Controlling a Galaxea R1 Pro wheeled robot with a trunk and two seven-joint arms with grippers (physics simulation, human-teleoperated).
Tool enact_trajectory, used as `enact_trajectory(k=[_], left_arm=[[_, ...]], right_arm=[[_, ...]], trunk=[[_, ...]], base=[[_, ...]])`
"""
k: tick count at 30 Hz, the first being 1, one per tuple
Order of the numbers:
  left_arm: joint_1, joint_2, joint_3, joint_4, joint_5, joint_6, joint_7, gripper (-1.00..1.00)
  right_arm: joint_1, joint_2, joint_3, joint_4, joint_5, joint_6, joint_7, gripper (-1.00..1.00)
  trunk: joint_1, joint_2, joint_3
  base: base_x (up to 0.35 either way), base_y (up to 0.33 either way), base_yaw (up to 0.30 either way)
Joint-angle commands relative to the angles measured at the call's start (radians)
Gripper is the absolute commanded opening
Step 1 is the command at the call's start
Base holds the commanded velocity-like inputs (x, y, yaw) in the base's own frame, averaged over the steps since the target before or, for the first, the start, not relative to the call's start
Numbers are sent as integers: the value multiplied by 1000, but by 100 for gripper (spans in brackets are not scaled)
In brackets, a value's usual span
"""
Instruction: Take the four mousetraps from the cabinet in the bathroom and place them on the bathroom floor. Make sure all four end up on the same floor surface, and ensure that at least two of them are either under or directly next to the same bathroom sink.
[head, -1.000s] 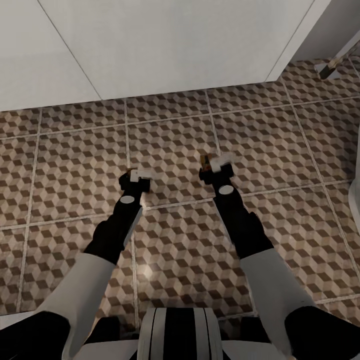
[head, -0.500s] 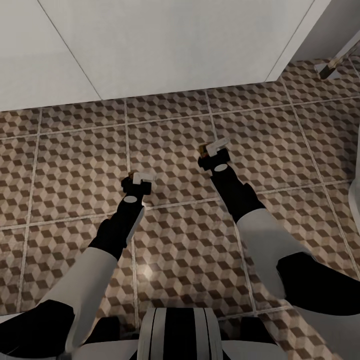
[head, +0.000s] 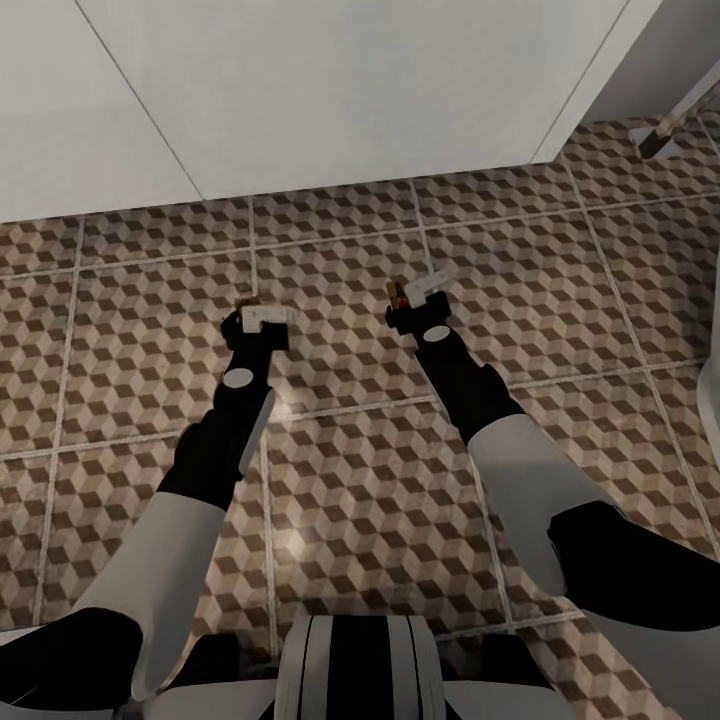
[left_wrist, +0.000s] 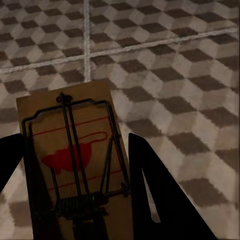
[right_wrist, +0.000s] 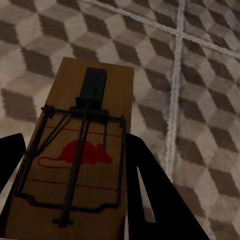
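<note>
Each gripper holds one mousetrap a little above the bathroom floor (head: 150, 330). My left gripper (head: 264, 318) is shut on a tan mousetrap (head: 247, 302); the left wrist view shows this mousetrap (left_wrist: 75, 165), with wire spring and red mouse print, between the dark fingers (left_wrist: 150, 185). My right gripper (head: 418, 296) is shut on a second mousetrap (head: 394, 292), which in the right wrist view is a board (right_wrist: 82, 160) clamped between the fingers (right_wrist: 145, 190). The cabinet is in view. I cannot tell whether the white unit ahead belongs to the sink.
A white flat-fronted unit (head: 330, 90) stands just ahead of both grippers, its lower edge crossing the tiles. A white-headed tool on a rod (head: 655, 138) lies at the far right. A curved white fixture (head: 711, 390) juts in at the right edge.
Both arms have reached forward toward the white unit, each carrying its mousetrap. The right went first, then the left. The view itself has not shifted.
</note>
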Motion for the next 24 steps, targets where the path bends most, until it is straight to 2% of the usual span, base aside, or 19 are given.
enact_trajectory(k=[1, 5, 19, 24], left_arm=[[0, 0, -2, -18, -11, 9, 2, -100], [2, 0, -3, -53, -11, 10, 2, -100], [4, 0, -3, -64, -11, 10, 2, -100], [4, 0, -3, -93, -11, 20, 2, -100]], right_arm=[[0, 0, 3, -3, 8, 8, -7, -100], [0, 0, 2, -17, 8, 12, -9, -100], [0, 0, 2, -32, 9, 13, -11, -100], [0, 0, 1, -54, 8, 15, -11, -100]], trunk=[[0, 0, 0], [0, 0, 0], [1, -1, 0], [3, -2, 0]], base=[[0, 0, 0], [0, 0, 0], [0, 0, 0], [0, 0, 0]])
